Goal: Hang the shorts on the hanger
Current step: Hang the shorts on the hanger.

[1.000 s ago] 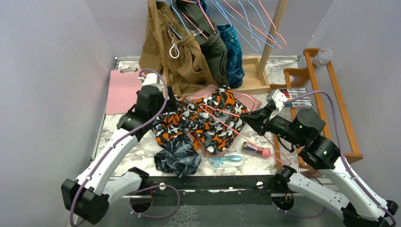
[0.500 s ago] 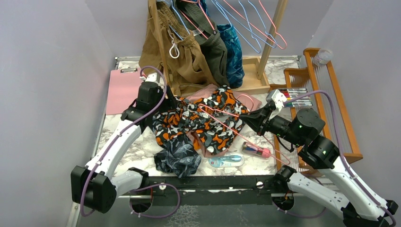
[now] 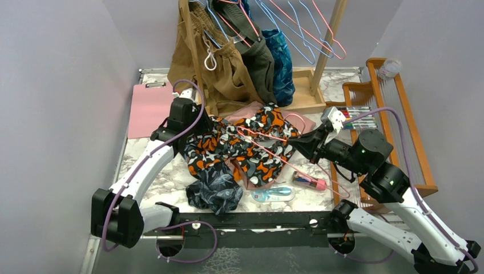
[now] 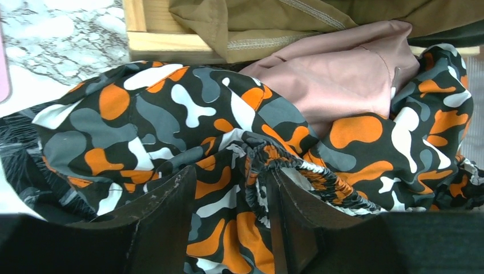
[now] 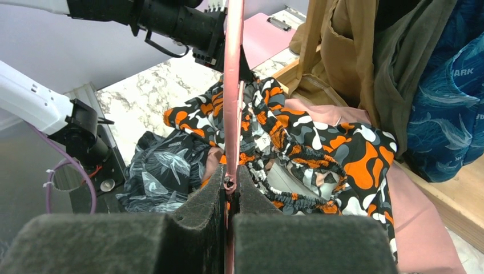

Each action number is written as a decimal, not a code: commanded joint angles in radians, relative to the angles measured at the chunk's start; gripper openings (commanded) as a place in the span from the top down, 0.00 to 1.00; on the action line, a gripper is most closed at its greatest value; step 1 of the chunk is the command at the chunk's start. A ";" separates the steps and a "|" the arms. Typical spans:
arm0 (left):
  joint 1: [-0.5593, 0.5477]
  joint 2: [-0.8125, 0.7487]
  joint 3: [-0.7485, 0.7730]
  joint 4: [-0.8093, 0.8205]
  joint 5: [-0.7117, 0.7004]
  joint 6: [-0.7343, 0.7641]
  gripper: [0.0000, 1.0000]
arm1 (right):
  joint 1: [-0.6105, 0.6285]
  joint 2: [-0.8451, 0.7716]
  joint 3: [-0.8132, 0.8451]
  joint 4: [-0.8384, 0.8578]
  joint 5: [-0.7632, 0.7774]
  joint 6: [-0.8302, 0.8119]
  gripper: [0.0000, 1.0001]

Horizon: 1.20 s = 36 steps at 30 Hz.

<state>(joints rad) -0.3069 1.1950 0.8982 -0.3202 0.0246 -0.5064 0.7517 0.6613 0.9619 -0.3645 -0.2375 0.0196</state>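
Observation:
The camouflage-print shorts lie crumpled mid-table; they also show in the left wrist view and the right wrist view. The pink wire hanger is held slanted above them. My right gripper is shut on the hanger wire, fingertips meeting round it. My left gripper is at the shorts' left edge. In the left wrist view it is open, with printed fabric between the fingers and the gathered waistband against the right finger.
Dusty-pink shorts lie under the camouflage pair. Navy leaf-print shorts lie at the front. A pink clipboard is at the left. Brown garments and light-blue hangers hang at the back. A wooden rack and markers stand on the right.
My left arm has reached down, bringing its gripper closer over the shorts' left edge. The right arm and the hanger have stayed put.

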 commanded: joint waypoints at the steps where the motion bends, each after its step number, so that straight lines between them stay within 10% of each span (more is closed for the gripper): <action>1: 0.008 0.016 -0.004 0.061 0.084 0.015 0.51 | 0.005 0.007 0.032 0.038 -0.037 0.015 0.99; 7: 0.007 0.032 -0.005 0.079 0.133 0.025 0.65 | 0.005 0.018 0.030 0.047 -0.044 0.020 0.99; 13: 0.008 -0.002 0.008 0.051 0.129 0.052 1.00 | 0.005 0.030 0.043 0.054 -0.048 0.010 0.99; 36: 0.005 -0.169 0.142 -0.115 0.146 0.048 1.00 | 0.005 0.297 0.156 0.197 -0.165 -0.040 0.99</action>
<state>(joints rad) -0.3069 1.0378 1.0176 -0.4194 0.1341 -0.4664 0.7517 0.9512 1.1328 -0.2356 -0.3950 -0.0025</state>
